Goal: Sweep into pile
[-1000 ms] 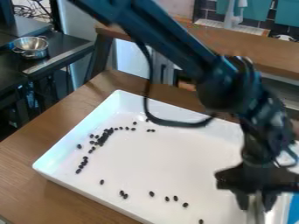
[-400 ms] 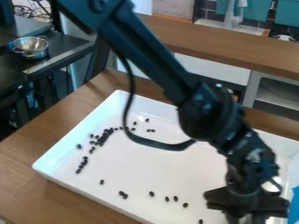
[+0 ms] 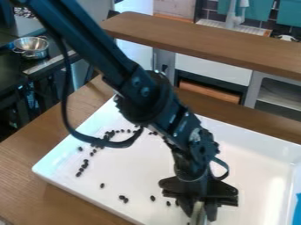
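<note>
Camera view: fingers (image 3: 210, 212) grip tool (image 3: 198, 214) inside tray rim (image 3: 88, 198) (roomier toward back).

Black arm (image 3: 91, 37) slanting down, 2-finger gripper (image 3: 199, 212) clamped

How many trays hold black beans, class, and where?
1: the white tray, on the wooden table under the gripper, its black beans scattered toward the left. The arm may hide some beans.

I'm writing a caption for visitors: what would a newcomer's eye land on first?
Probably the black robot arm, slanting from the upper left down over the white tray, its gripper holding a pale tool near the bottom edge. Next, the small dark beans, clustered along the tray's left side and scattered toward its near edge.
</note>
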`<state>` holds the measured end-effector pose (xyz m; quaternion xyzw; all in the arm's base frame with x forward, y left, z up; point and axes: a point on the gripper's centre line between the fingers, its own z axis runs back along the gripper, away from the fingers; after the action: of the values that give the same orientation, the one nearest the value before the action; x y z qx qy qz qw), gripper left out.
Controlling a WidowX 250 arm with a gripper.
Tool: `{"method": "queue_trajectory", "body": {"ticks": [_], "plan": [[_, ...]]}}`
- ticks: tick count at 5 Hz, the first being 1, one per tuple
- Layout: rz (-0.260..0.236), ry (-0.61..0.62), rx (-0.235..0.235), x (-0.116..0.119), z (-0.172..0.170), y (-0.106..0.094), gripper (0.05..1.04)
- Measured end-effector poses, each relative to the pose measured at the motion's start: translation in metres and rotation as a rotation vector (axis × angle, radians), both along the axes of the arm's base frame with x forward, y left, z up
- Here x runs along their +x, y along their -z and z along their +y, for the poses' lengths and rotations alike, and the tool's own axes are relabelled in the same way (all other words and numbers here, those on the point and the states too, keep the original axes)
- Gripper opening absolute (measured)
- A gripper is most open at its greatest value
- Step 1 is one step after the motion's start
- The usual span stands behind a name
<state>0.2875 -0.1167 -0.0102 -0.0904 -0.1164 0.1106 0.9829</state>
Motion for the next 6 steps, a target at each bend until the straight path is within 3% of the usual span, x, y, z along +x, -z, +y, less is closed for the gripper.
{"method": "queue_trajectory", "body": {"ticks": [5,6], "plan": [[-0.09,0.06,0.179,0.016,0.1,0.005,0.381],[-0.083,0.03,0.195,0.014,0.131,0.004,0.381]]}}
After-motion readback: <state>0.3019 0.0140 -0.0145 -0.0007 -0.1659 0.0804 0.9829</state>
